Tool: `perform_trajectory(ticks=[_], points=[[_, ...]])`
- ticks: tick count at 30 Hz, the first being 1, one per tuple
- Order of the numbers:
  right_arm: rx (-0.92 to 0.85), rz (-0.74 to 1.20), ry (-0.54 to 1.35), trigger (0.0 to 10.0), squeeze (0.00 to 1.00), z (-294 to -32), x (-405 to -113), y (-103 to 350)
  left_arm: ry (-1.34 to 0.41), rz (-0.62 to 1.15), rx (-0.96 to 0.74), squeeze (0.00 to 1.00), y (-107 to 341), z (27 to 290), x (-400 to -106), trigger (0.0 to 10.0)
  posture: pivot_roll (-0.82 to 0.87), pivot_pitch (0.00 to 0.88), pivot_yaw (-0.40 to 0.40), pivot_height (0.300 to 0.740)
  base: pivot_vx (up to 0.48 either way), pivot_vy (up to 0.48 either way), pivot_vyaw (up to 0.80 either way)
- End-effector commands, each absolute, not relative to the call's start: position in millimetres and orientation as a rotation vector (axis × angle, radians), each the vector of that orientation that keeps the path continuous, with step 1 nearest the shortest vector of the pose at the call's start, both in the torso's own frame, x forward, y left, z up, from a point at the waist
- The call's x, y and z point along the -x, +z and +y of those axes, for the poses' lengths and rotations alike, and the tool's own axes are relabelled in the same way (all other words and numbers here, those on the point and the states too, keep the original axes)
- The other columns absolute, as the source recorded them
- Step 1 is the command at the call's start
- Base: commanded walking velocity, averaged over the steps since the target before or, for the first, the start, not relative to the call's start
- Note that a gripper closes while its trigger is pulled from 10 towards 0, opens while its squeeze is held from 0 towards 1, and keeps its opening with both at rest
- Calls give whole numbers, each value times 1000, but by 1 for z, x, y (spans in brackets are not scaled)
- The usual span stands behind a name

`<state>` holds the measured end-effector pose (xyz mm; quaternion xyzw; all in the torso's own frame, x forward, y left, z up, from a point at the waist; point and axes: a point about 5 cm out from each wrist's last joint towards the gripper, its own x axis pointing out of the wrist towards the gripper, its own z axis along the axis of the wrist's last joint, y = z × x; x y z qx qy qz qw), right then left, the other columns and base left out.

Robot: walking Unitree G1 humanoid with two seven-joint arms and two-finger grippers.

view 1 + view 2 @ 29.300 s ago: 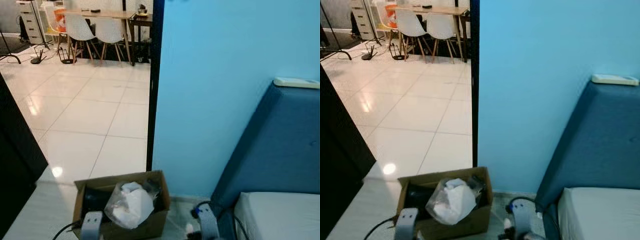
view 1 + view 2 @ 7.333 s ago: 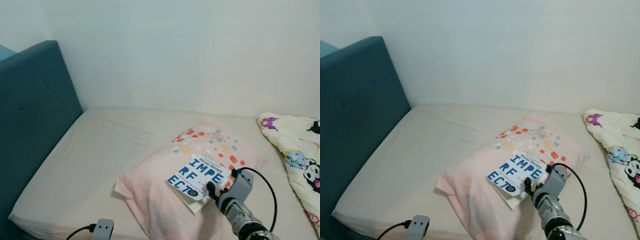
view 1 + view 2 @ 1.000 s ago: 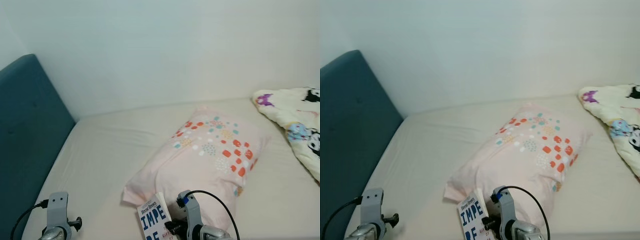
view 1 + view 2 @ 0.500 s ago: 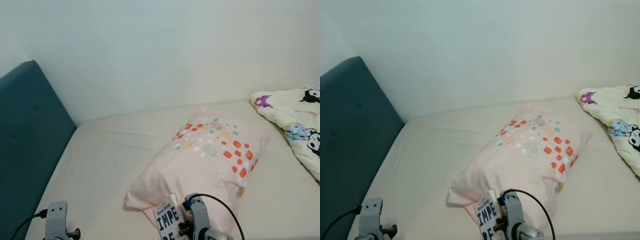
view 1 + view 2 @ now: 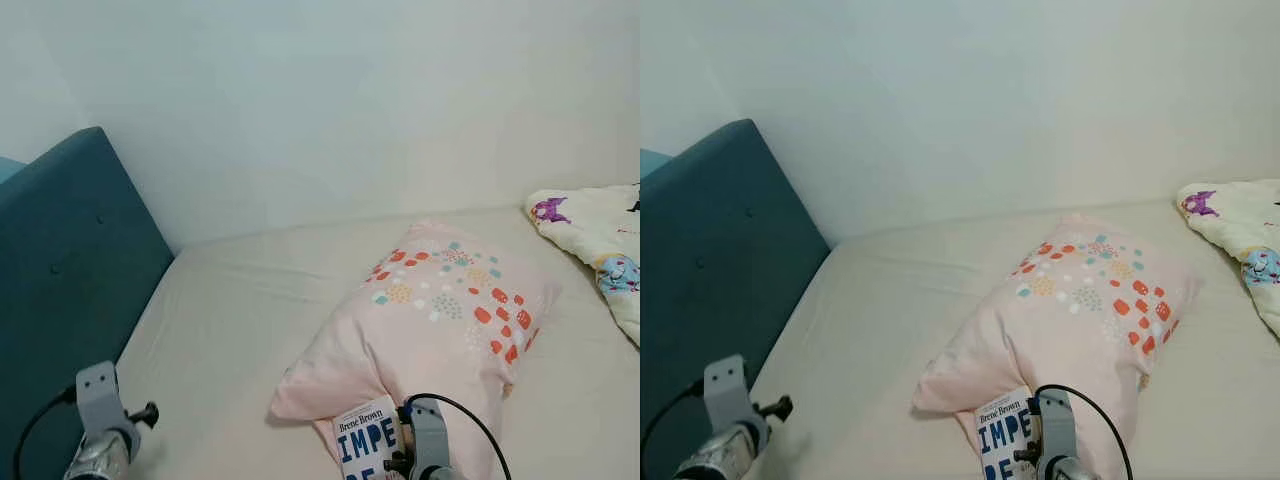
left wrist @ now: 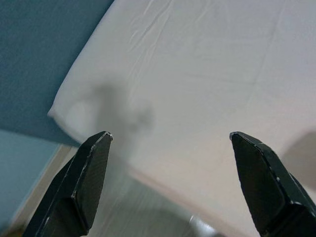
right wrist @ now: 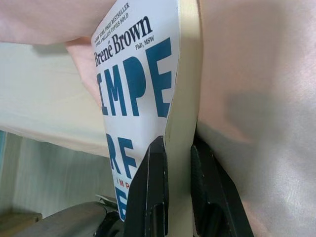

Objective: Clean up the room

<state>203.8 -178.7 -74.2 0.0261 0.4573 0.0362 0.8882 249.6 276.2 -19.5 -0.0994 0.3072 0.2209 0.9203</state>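
The right gripper [image 7: 175, 163] is clamped on a book [image 7: 143, 94], one black finger pressed against its white front cover with the blue letters and the other against the back, so the book's cream page edge runs out between the fingers. From the head views the book [image 5: 365, 440] stands upright in that grip, lifted just in front of the near corner of the pink pillow [image 5: 440, 320] with coloured spots. Beyond the fingers on the back-cover side lies the pillow; on the cover side lies the pale bed sheet [image 7: 44, 98].

The left gripper [image 6: 170, 163] hangs over the corner of the mattress [image 6: 207, 74], its two fingers spread wide apart and holding nothing. Past its fingertips the sheet meets the blue headboard [image 6: 44, 49]. A patterned blanket [image 5: 600, 240] lies well beyond the pillow, at the bed's far side.
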Motion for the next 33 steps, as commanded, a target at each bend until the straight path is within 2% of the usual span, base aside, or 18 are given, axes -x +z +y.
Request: perform_trajectory(ticks=[1, 5, 11, 17, 19, 22, 23, 25, 26, 28, 33], points=[[-59, 1104, -21, 10000, 0, -191, -170, -91, 479, 601, 199, 0, -13, 287, -251, 10000, -242, 0, 122, 740, 0, 0, 0], [-37, 1115, -5, 10000, 0, -190, -169, -91, 460, 472, 259, 0, 10, 282, -279, 10000, -216, 0, 92, 740, 0, 0, -684], [-4, 1099, -47, 10000, 0, -196, -173, -89, 387, 404, 342, 0, 19, 275, -290, 10000, -199, 0, 75, 740, 0, 0, -709], [-122, 939, -111, 10000, 0, -201, -195, -76, 328, 424, 383, 0, 9, 267, -283, 10000, -195, 0, 73, 740, 0, 0, -711], [-219, 811, -105, 10000, 0, -202, -212, -65, 287, 485, 370, 0, -4, 259, -273, 10000, -193, 0, 74, 740, 0, 0, 0], [-228, 798, -100, 10000, 0, -201, -214, -63, 279, 496, 363, 0, -6, 258, -271, 10000, -193, 0, 74, 740, 0, 0, 0], [-266, 763, -66, 10000, 0, -198, -220, -60, 264, 523, 353, 0, -12, 255, -266, 10000, -195, 0, 77, 740, 0, 0, 0], [-400, 653, 205, 10000, 0, -168, -239, -44, 251, 623, 305, 0, -30, 250, -247, 10000, -195, 0, 76, 740, 0, 0, 0], [-400, 653, 205, 10000, 0, -168, -239, -44, 251, 623, 305, 0, -30, 250, -247, 10000, -195, 0, 76, 740, 0, 0, 0], [-481, 578, 426, 10000, 0, -144, -249, -31, 245, 693, 267, 0, -42, 246, -232, 10000, -195, 0, 76, 740, 0, 0, 0], [-582, 507, 605, 10000, 0, -126, -256, -17, 232, 742, 245, 0, -51, 242, -221, 10000, -192, 0, 68, 740, 0, 0, 0]])
